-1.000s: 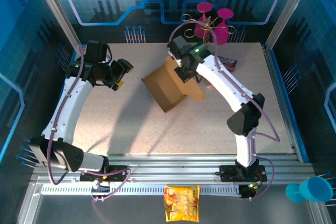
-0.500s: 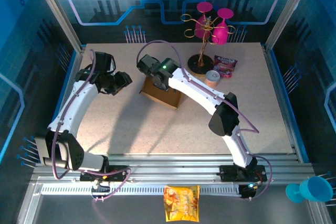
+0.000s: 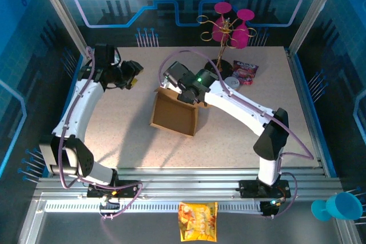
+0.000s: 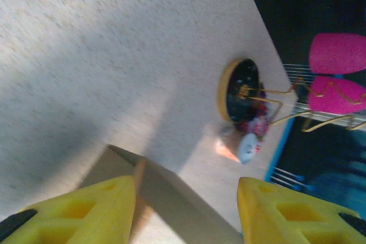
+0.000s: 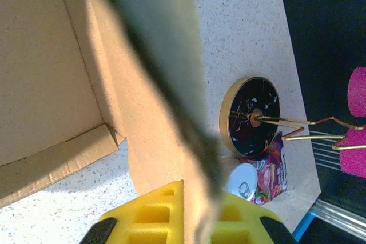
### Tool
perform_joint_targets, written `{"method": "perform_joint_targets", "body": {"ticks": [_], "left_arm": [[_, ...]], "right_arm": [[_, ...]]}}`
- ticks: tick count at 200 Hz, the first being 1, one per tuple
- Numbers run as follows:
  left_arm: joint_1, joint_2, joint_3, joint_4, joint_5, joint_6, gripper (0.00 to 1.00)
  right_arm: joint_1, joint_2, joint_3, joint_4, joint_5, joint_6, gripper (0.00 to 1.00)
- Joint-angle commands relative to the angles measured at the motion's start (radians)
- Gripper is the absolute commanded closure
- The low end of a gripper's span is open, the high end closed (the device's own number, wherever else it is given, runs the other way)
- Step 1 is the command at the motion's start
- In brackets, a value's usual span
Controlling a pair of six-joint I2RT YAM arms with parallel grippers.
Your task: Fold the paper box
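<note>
The paper box (image 3: 171,115) is plain brown cardboard and lies at mid-table with its open inside facing up. My right gripper (image 3: 184,94) is at its far edge, shut on an upright flap. In the right wrist view the yellow fingers (image 5: 151,218) pinch that flap (image 5: 166,141), with the box's inner floor (image 5: 46,72) to the left. My left gripper (image 3: 135,76) hovers open to the far left of the box, apart from it. From the left wrist, a box edge (image 4: 166,190) lies beyond the left gripper (image 4: 186,212), and nothing is between the fingers.
A gold wire stand with pink glasses (image 3: 230,27) stands at the far edge, and its round base (image 5: 251,115) is close behind the box. A small can (image 3: 231,84) and a purple packet (image 3: 247,71) lie beside it. A yellow-orange snack bag (image 3: 198,221) lies off the table's front.
The right arm swung the box left and then set it down lower, so it went from tilted up to open face up. The left gripper narrowed slightly and stayed at the far left.
</note>
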Motion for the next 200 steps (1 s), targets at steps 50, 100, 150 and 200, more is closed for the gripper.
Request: {"method": "perform_joint_targets", "body": {"ticks": [50,100,150,200], "left_arm": [[-0.084,0.081,-0.023,0.093,0.236,-0.385,0.48],[-0.106,0.097,-0.053,0.140,0.258,-0.422,0.49],[-0.130,0.088,-0.112,0.196,0.301,-0.475,0.48],[-0.138,0.084,-0.165,0.217,0.320,-0.530,0.46]], "right_arm": [[0.008,0.027,0.017,0.080,0.002,-0.047,1.00],[0.016,0.035,0.020,0.093,0.034,-0.044,1.00],[0.027,0.040,0.027,0.118,0.076,-0.051,1.00],[0.054,0.023,-0.012,0.191,0.144,-0.103,1.00]]}}
